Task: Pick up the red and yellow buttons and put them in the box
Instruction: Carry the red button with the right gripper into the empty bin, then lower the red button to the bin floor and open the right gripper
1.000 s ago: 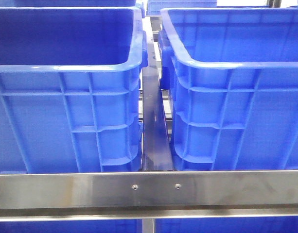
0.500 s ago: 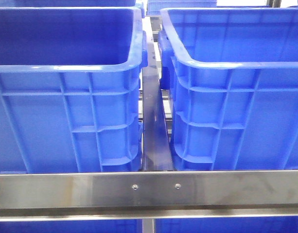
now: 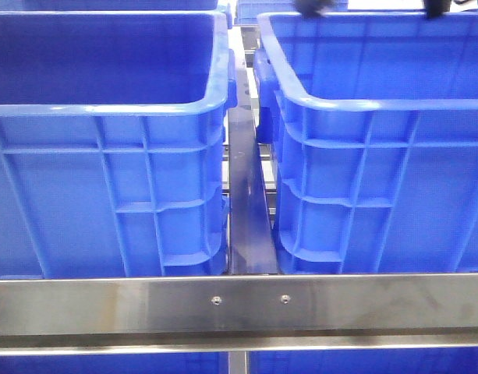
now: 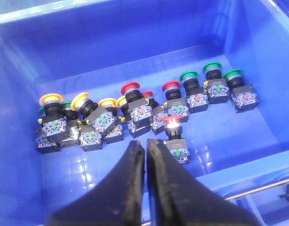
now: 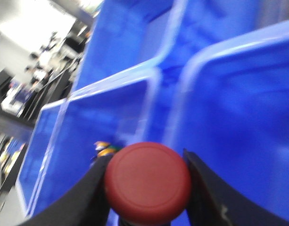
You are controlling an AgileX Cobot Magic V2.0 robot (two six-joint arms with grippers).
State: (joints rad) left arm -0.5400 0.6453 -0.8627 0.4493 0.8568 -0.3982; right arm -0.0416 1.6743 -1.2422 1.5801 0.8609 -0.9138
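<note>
The right gripper (image 5: 146, 188) is clamped on a red mushroom-head push button (image 5: 147, 181), its broad, smooth, domed cap filling the space between the two dark fingers (image 5: 90, 197) and facing the wrist camera; the switch body behind the cap is hidden. The risk here is the hold itself: the fingers seem to press on the rounded rim of the cap, a curved, slick surface, so any jolt or quick swing could let the button twist or squirt out and fall short of a crate. The right wrist picture is blurred, so I cannot tell which blue bin (image 5: 238, 108) lies directly under the gripper; release over the wrong wall or over the gap between crates would lose the part. Ahead of the fingers a second blue crate (image 5: 102, 122) holds a few small yellow-topped pieces. The left gripper (image 4: 145, 155) hangs with its fingers pressed together and nothing between them, above the supply bin (image 4: 257, 61). Just beyond its tips lies a row of push buttons: yellow-capped ones (image 4: 51, 100) to one side, red caps (image 4: 130, 87) in the middle, green ones (image 4: 188, 76) farther off, each with a white block behind.
</note>
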